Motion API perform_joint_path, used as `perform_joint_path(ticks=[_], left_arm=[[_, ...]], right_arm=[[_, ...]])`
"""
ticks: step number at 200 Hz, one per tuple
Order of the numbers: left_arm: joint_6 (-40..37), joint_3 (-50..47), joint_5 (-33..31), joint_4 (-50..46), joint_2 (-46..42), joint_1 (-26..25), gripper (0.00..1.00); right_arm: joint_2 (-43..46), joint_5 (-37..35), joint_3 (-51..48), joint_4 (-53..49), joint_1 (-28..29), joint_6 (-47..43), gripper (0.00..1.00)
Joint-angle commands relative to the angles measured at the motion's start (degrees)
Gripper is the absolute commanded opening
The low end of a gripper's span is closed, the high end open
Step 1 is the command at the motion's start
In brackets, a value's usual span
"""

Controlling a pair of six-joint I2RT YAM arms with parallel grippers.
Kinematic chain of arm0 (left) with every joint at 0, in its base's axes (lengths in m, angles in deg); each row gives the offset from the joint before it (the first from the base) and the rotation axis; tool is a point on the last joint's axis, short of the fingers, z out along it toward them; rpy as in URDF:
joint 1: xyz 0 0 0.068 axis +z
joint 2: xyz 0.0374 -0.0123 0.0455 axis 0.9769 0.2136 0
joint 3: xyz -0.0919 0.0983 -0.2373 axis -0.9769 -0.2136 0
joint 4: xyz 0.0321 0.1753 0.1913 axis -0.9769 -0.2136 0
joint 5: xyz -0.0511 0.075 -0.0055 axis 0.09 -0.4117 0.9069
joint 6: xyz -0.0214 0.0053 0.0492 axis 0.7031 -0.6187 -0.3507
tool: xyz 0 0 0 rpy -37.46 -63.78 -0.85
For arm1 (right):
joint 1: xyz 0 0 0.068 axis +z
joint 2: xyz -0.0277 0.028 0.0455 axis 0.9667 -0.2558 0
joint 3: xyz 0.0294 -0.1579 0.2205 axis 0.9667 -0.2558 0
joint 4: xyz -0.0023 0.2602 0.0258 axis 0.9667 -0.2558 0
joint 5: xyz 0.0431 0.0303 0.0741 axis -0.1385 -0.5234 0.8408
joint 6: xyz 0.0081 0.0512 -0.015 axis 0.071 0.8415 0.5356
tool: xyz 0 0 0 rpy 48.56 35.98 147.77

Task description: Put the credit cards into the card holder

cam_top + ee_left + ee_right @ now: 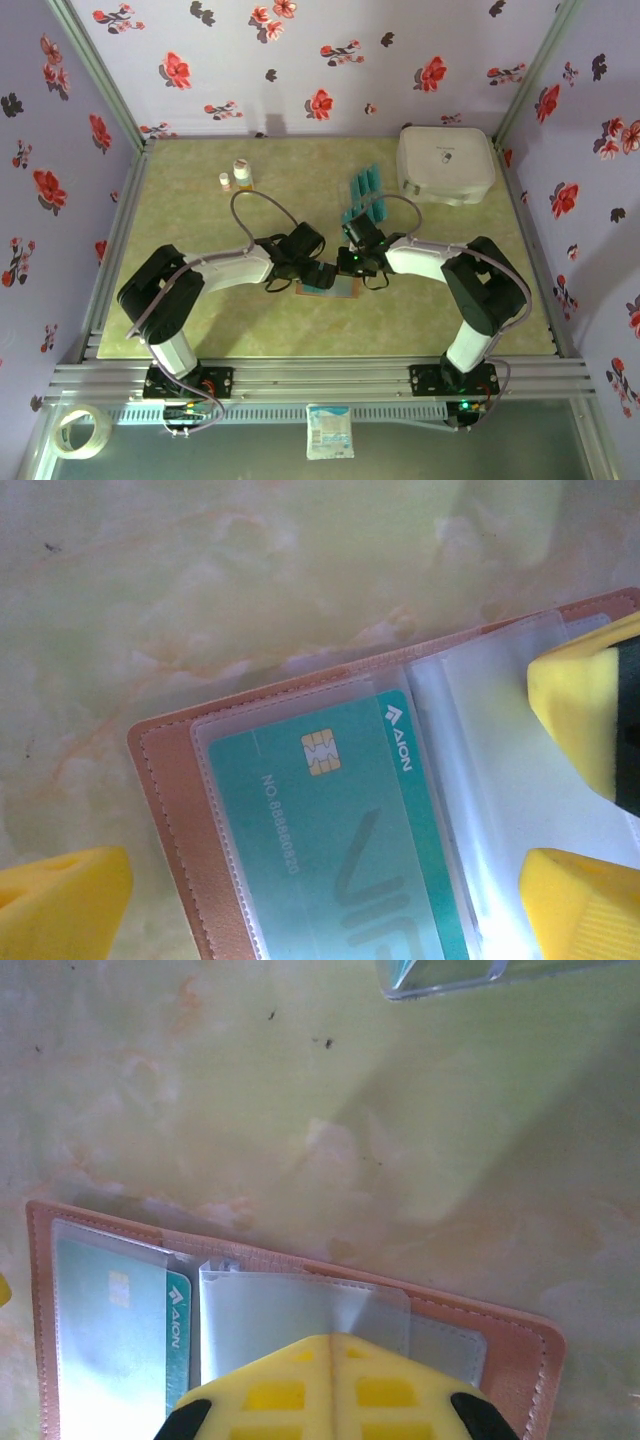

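- One open card holder point(520, 1345) lies under both grippers, one teal card point(330, 840) inside.
- The left gripper point(320, 910) stands wide above that card; the right gripper point(332, 1380) is closed, tips over the next pocket.
- Loose cards point(366, 195) beyond the right gripper: number unclear.
- Green marbled table point(200, 200), flowered walls point(330, 60).

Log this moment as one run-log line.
left gripper: open, above card holder | right gripper: shut, over clear sleeve | one credit card pocketed | other cards beside white case
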Motion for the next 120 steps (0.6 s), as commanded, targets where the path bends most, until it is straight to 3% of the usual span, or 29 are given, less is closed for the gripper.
perform_joint_path(ticks=[1, 120], left_arm=[[-1.5, 0.0, 0.4, 1.5, 0.8, -0.9, 1.0], [-3.6, -3.6, 0.6, 7.3, -0.4, -3.6, 1.0]], right_arm=[[-1.4, 1.4, -0.7, 1.6, 0.1, 1.3, 0.03], [-2.5, 2.3, -1.4, 3.1, 0.4, 2.5, 0.02]])
